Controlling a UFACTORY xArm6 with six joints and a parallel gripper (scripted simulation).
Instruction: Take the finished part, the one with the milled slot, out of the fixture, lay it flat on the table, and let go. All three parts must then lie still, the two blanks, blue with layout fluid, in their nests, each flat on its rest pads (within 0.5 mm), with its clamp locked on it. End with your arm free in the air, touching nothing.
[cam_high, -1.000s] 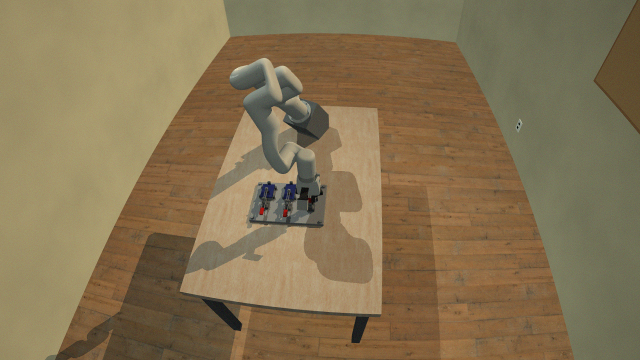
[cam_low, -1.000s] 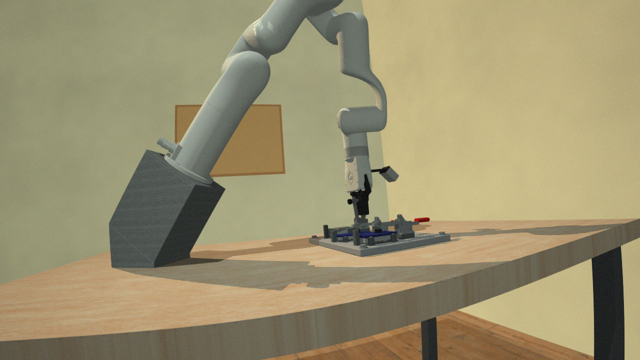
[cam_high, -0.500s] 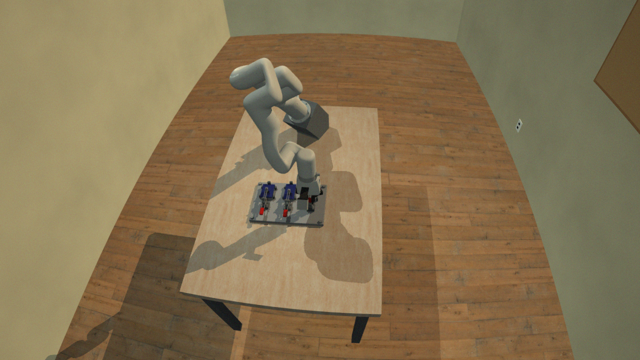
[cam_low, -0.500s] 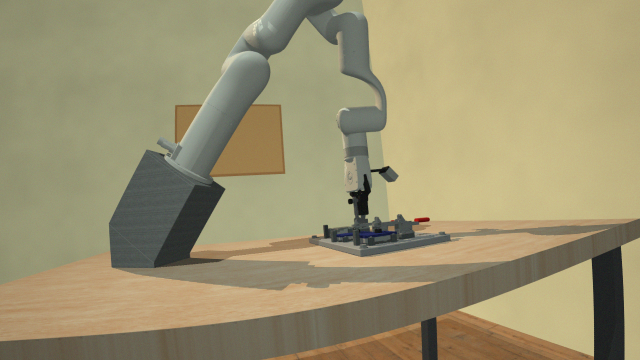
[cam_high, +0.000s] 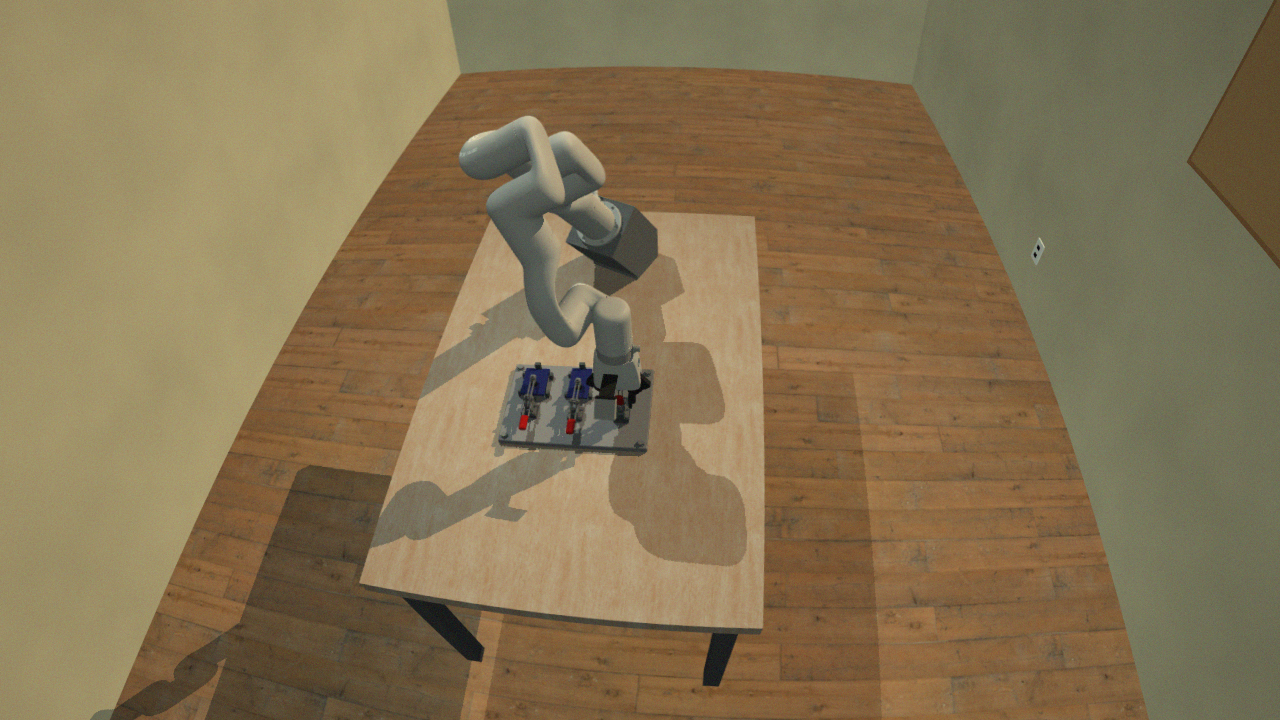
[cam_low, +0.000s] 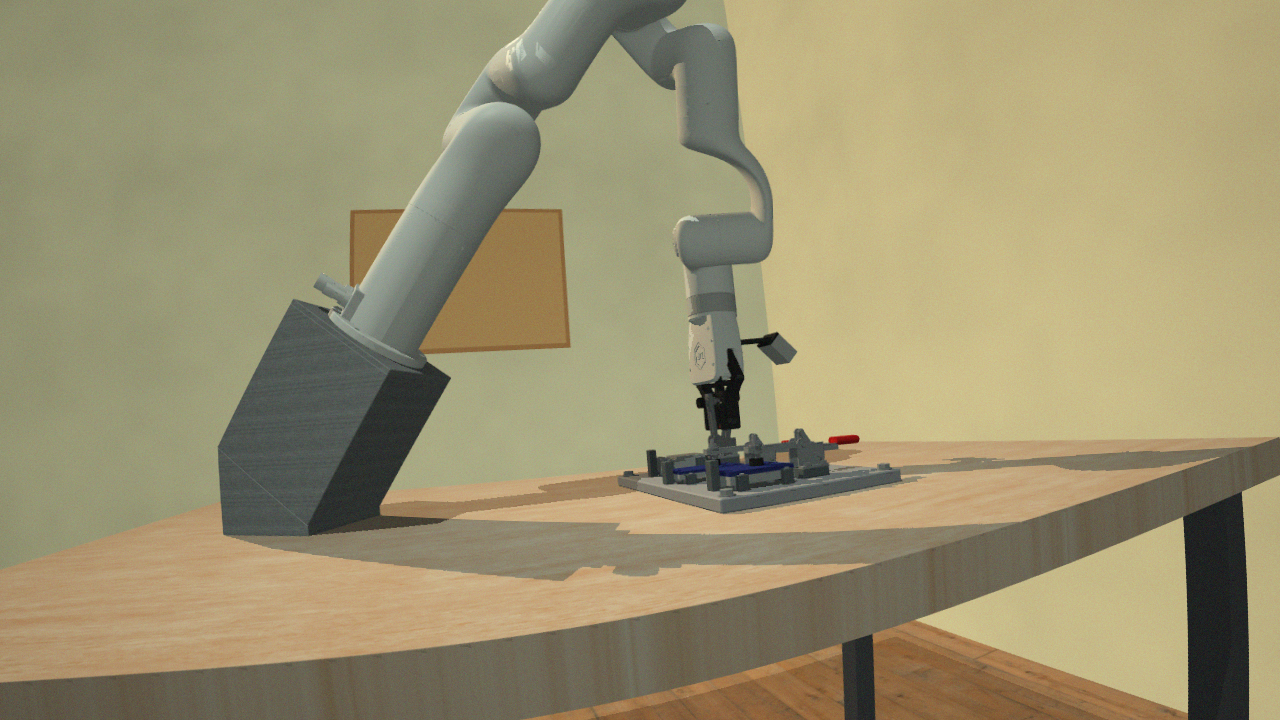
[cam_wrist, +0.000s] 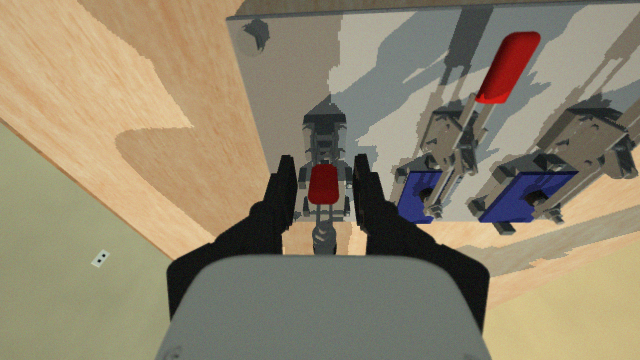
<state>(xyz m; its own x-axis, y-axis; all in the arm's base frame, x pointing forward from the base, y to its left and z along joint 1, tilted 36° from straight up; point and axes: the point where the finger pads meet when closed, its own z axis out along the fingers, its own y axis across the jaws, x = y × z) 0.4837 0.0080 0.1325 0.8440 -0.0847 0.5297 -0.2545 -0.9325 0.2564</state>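
Observation:
The grey fixture plate (cam_high: 565, 416) lies on the table with three nests in a row. Two blue blanks (cam_wrist: 417, 196) (cam_wrist: 525, 196) sit in the middle and far nests, each with its clamp arm down on it; the middle clamp's red handle (cam_wrist: 507, 67) lies low. My gripper (cam_wrist: 324, 170) (cam_low: 718, 420) hangs straight down over the third nest at the plate's end. Its fingers are open and stand on either side of that clamp's raised red handle (cam_wrist: 323, 184), with a gap on each side. The finished part under this clamp is mostly hidden by the clamp and my fingers.
The arm's grey base block (cam_low: 313, 420) stands at the far end of the table. The table edge runs close beside the plate's end in the wrist view. The wood top stretches wide in front of the plate (cam_high: 581, 528).

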